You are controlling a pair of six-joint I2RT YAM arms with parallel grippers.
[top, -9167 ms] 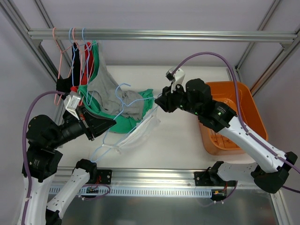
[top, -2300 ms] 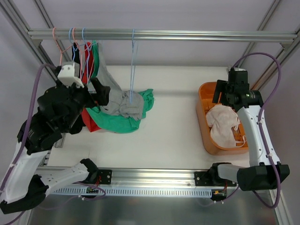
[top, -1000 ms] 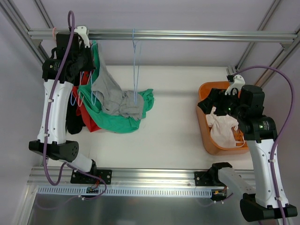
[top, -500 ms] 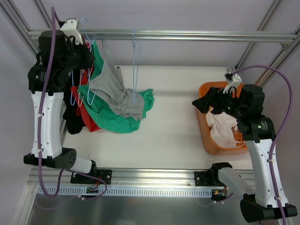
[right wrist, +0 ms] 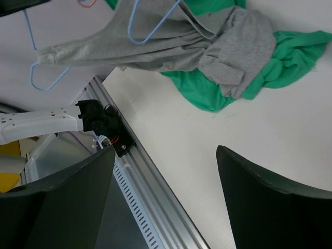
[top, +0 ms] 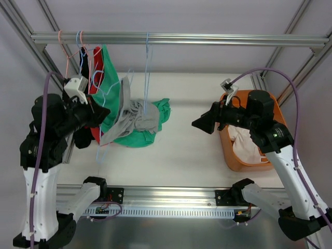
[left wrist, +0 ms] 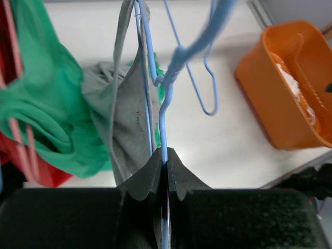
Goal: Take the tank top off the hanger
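The grey tank top (top: 130, 111) hangs on a light blue hanger (top: 102, 92), its lower part bunched on the table over a green garment (top: 137, 138). My left gripper (top: 104, 113) is shut on the hanger's wire (left wrist: 165, 136), which runs up between the black fingertips (left wrist: 179, 171); the grey tank top (left wrist: 127, 122) drapes just behind. My right gripper (top: 199, 124) hovers open and empty over the table's middle, left of the orange bin. In the right wrist view the tank top (right wrist: 228, 46) and hanger (right wrist: 142, 32) lie ahead of its spread fingers (right wrist: 270, 192).
An orange bin (top: 228, 155) with a white garment (top: 244, 142) stands at the right. An empty blue hanger (top: 147, 62) hangs mid-rail. Pink and blue hangers (top: 72, 52) with red and green clothes (top: 106, 78) crowd the rail's left end. The front rail (right wrist: 155, 207) edges the table.
My left arm has come down from the rail holding the blue hanger, dragging the grey tank top with it. My right gripper has swung left, away from the bin, toward the clothes.
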